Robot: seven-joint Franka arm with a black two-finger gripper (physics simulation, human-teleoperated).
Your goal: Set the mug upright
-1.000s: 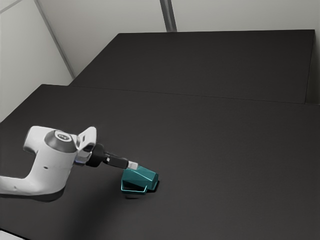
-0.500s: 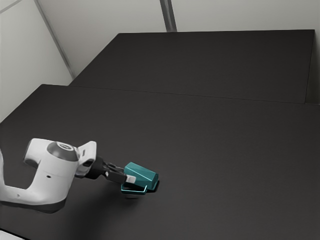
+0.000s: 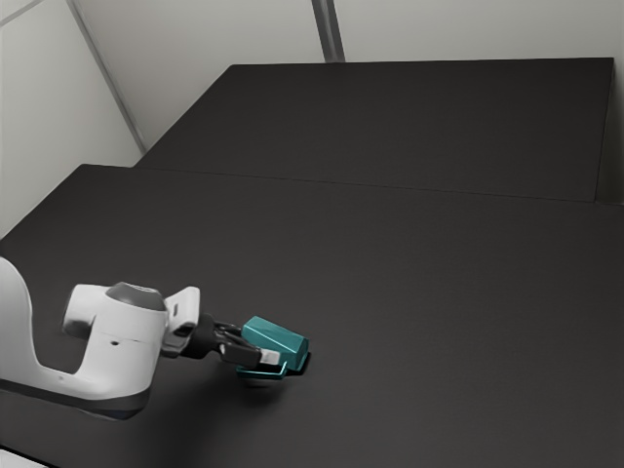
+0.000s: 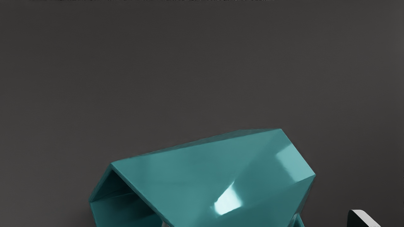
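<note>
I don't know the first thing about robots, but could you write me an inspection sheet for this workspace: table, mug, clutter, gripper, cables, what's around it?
Surface: dark, plain table, with shadow under the arm.
Job's things: one teal, faceted mug, lying on its side, not upright; its open mouth faces the exterior view's left and its handle is on the side nearer that camera.
Clutter: nothing seen.
Gripper: the black gripper is at the mug, fingers open and not closed on it.
Cables: nothing seen.
Surroundings: another dark surface beyond the table, pale walls and a grey upright strip behind.
</note>
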